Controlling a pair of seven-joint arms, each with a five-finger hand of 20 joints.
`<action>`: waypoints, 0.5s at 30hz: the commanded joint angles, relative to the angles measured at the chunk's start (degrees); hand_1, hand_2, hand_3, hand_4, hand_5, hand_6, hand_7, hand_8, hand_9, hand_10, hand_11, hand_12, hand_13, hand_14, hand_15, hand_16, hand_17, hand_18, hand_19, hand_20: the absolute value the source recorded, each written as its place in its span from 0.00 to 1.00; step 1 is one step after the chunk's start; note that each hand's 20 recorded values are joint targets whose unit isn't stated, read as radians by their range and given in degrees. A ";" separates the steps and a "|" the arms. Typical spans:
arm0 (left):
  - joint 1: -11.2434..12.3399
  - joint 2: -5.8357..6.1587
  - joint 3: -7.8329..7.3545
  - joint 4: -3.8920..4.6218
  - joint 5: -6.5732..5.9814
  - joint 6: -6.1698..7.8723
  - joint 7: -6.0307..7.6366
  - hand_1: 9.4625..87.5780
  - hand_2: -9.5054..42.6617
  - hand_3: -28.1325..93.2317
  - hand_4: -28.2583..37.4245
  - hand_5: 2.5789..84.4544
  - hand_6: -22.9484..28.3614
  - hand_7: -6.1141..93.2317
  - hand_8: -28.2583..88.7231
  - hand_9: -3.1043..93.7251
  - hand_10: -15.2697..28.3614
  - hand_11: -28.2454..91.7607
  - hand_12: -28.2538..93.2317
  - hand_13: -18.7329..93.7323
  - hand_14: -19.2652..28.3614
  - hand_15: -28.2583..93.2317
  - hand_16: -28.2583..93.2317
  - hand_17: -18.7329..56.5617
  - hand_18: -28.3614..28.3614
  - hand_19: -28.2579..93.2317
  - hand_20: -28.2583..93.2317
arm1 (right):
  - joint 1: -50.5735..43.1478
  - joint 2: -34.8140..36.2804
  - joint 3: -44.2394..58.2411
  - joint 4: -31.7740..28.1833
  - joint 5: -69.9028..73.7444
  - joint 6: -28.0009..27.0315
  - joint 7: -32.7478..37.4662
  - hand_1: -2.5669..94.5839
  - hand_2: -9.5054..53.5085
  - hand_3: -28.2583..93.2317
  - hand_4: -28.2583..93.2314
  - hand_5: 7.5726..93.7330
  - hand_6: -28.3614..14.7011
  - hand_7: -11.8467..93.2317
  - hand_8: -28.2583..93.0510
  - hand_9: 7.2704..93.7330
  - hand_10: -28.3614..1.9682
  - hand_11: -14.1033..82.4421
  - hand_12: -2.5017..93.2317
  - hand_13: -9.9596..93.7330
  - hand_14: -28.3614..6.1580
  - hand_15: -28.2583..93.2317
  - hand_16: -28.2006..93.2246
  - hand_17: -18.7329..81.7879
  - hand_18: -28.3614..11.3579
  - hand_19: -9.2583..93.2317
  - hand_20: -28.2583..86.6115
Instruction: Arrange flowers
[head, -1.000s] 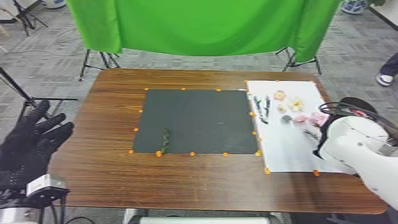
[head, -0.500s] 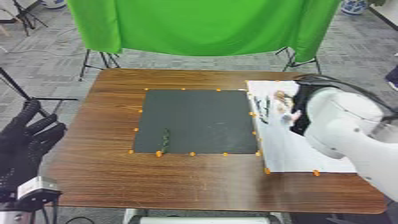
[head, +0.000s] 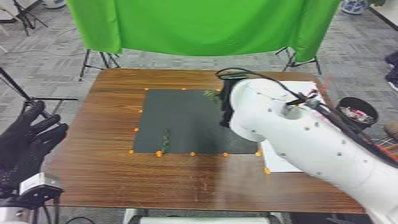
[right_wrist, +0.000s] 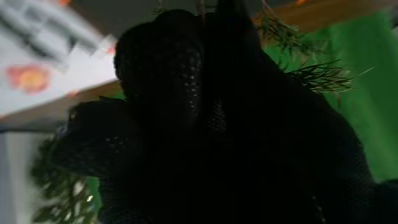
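Foliage (right_wrist: 325, 79), clamped in the fingers of the right hand (head: 228, 106) over the dark mat (head: 191, 125), should be lowered flat before the grip is released.

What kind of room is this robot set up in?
Probably a robotics lab or demo space: a green cloth hangs behind the table, thin black stands stand around it, and the floor is grey carpet.

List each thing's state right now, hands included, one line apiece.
Left hand: open, fingers spread
Right hand: closed on leafy sprig
Leafy sprig: held, fronds fanned out
Narrow sprig: lying on dark mat
Dark mat: flat
White sheet: flat, partly hidden by right arm
Black bin: open-topped, holding something
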 joint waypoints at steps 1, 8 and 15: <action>-6.07 -4.10 0.66 0.06 5.02 -2.84 -7.08 0.24 0.32 0.75 0.10 0.37 0.59 0.15 0.18 0.34 0.78 0.45 0.33 0.34 0.97 0.67 0.14 0.14 0.98 0.65 0.25 | -3.26 -7.78 -2.82 3.48 1.09 -1.19 2.10 0.69 0.01 0.81 0.00 0.92 0.48 0.23 0.36 1.00 0.53 0.44 0.22 1.00 0.68 0.65 0.35 0.94 0.57 1.00 0.22; -11.21 -4.10 3.59 1.50 6.35 -4.30 -9.29 0.24 0.32 0.75 0.10 0.37 0.59 0.15 0.18 0.34 0.78 0.45 0.33 0.34 0.97 0.67 0.14 0.14 0.98 0.65 0.25 | -4.33 -10.34 -4.55 6.55 0.90 -0.24 2.87 0.69 0.01 0.81 0.00 0.92 0.48 0.23 0.36 1.00 0.54 0.44 0.21 1.00 0.68 0.65 0.34 0.94 0.57 1.00 0.22; -14.08 -5.33 4.81 2.19 8.07 -5.66 -11.98 0.24 0.32 0.75 0.10 0.37 0.59 0.15 0.18 0.34 0.78 0.45 0.33 0.34 0.97 0.67 0.14 0.14 0.98 0.65 0.25 | -3.25 -11.27 -6.62 8.19 1.29 1.38 3.24 0.69 0.01 0.81 0.00 0.92 0.49 0.23 0.35 1.00 0.54 0.44 0.21 1.00 0.68 0.65 0.34 0.94 0.57 1.00 0.22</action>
